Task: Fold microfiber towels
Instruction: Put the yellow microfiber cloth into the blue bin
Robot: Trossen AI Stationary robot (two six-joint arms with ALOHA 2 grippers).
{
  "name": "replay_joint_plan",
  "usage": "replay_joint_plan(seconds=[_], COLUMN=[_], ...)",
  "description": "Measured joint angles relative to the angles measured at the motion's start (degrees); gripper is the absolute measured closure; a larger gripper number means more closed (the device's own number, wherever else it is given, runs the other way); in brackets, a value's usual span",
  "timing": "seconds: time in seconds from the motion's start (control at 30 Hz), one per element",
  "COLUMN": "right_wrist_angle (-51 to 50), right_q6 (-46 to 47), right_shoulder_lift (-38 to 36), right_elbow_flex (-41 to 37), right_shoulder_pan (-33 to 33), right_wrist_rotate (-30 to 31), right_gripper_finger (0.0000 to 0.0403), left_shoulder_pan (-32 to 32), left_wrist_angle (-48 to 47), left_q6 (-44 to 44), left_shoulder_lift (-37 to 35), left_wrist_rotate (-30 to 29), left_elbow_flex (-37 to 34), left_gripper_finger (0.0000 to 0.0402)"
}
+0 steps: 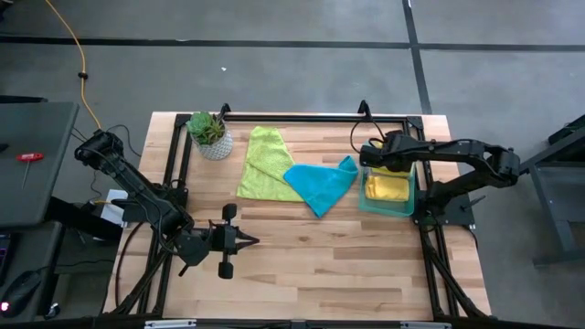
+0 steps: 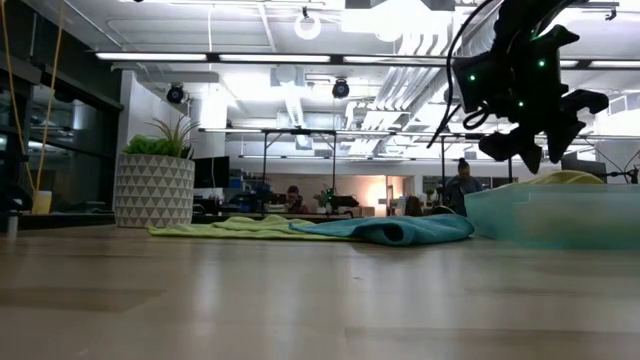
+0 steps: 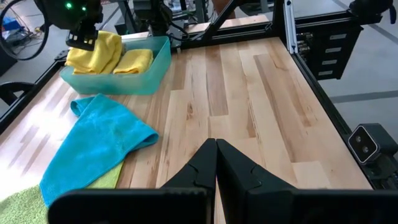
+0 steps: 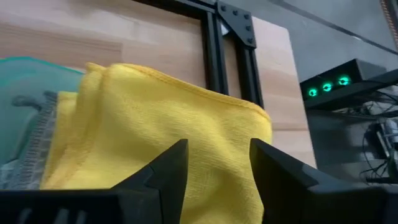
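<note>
Yellow towel [image 4: 155, 124] sits folded in the green tray [image 1: 413, 206] just under the right gripper [image 4: 217, 171], whose fingers are apart, and its loose top layer could snag on a finger and unfold if the gripper lifts carelessly.

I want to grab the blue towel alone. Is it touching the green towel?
Touching. The high view shows the blue towel lying over the green towel's corner; the left wrist view shows green poking out beneath it.

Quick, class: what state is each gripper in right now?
Left gripper: closed, holding nothing, above bare table.
Right gripper: fingers open over the folded yellow towel in the tray.
</note>
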Motion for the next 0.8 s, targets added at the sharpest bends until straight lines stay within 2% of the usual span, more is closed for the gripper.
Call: replay_joint_plan(seconds=[0.37,0.5,0.8], right_wrist_angle=[10.19,13.87,21.47], right_q6=[-2.83,-5.92,-9.82], right_shoulder_lift=[1.26,5.64,14.22], right_elbow_flex=[0.00,0.00,0.12], right_shoulder_pan=[-2.69,-5.12,-5.66], right_wrist_rotate=[-1.51,-5.57,-9.58], right_gripper_finger=[0.0246,0.0246,0.0246], left_shoulder_pan=[0.00,0.00,0.00], left_wrist_angle=[-0.02,0.00,-0.02], left_q6=[-0.02,-0.02,-0.01], left_shoulder_lift=[0.00,-0.01,-0.02], left_wrist_rotate=[0.09,0.22,0.20], left_elbow_flex=[0.00,0.00,0.00], left_gripper_finger=[0.0401,0.0401,0.0401])
